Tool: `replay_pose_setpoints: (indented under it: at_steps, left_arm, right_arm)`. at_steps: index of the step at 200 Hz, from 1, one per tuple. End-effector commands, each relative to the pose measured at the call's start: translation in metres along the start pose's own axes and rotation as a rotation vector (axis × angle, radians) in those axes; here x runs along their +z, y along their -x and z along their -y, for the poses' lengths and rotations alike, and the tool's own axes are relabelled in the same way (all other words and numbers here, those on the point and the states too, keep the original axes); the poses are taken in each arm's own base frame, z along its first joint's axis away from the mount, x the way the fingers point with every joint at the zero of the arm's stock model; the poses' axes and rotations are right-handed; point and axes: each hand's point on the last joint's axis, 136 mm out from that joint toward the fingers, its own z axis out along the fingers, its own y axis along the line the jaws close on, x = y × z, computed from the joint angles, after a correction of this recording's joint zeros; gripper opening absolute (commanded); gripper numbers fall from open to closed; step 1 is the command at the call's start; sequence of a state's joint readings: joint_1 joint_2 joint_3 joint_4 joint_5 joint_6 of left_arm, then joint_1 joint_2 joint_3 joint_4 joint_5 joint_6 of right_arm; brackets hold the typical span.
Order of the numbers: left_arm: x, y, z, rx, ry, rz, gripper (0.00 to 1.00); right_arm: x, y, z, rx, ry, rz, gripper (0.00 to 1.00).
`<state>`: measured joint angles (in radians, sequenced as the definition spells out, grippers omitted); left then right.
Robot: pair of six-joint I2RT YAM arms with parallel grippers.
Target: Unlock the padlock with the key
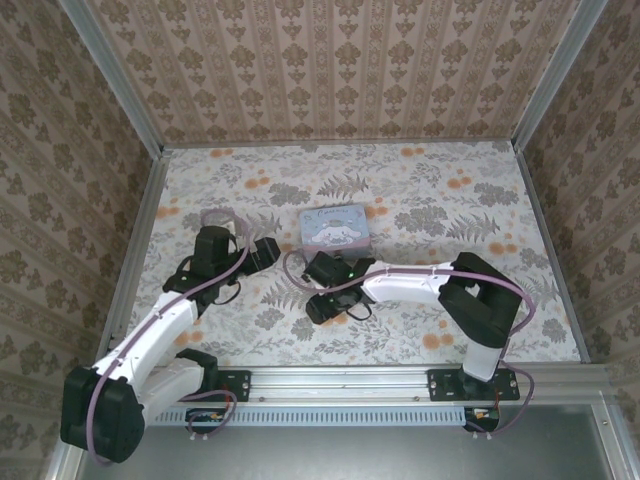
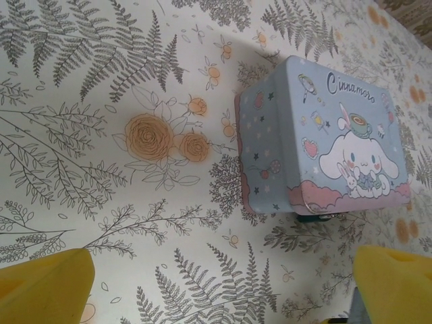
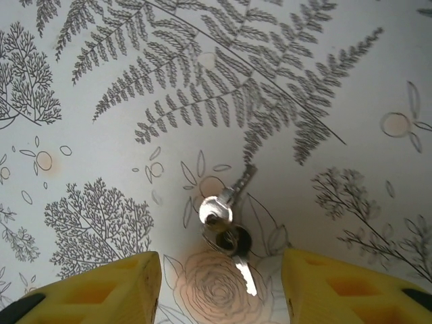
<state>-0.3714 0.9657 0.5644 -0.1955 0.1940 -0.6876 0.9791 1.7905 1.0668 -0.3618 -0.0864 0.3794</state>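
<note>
top external view: two arms reach over a table [image 1: 440,200] with a fern-and-rose printed top. a light blue cartoon-print tin [image 1: 337,228] lies near the middle. the left gripper [image 1: 268,252] sits just left of the tin, and the right gripper [image 1: 325,303] points down at the table just in front of it.

left wrist view: the left gripper [image 2: 221,287] has its yellow fingers [image 2: 44,287] spread wide, with bare table between them. the tin lies ahead, to the right. a small dark shape against the tin's near edge looks to be the padlock [image 2: 316,214]; its detail is too small to tell.

right wrist view: the right gripper [image 3: 219,287] hangs over the key [image 3: 219,214], its fingers apart, one on each side, neither touching it. the key lies flat on the table, joined by a ring [image 3: 235,237] to a second key [image 3: 244,273]. one blade points to the upper right, the other toward the gripper.
</note>
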Motion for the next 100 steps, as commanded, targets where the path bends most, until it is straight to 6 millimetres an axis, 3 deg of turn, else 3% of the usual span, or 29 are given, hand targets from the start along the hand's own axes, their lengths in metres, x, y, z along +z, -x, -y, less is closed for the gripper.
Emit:
replay_pose_setpoints:
  at_steps: [1,100]
  left_arm:
    - [-0.003,0.001,0.001,0.006,-0.003,0.007,1.00]
    - [0.000,-0.002,0.000,-0.020,-0.023,0.009,1.00]
  right_arm:
    - [0.002,0.012,-0.003,-0.047,-0.035,0.024,0.52]
    - [0.018,0.005,0.011,-0.074,-0.142,0.002,0.49]
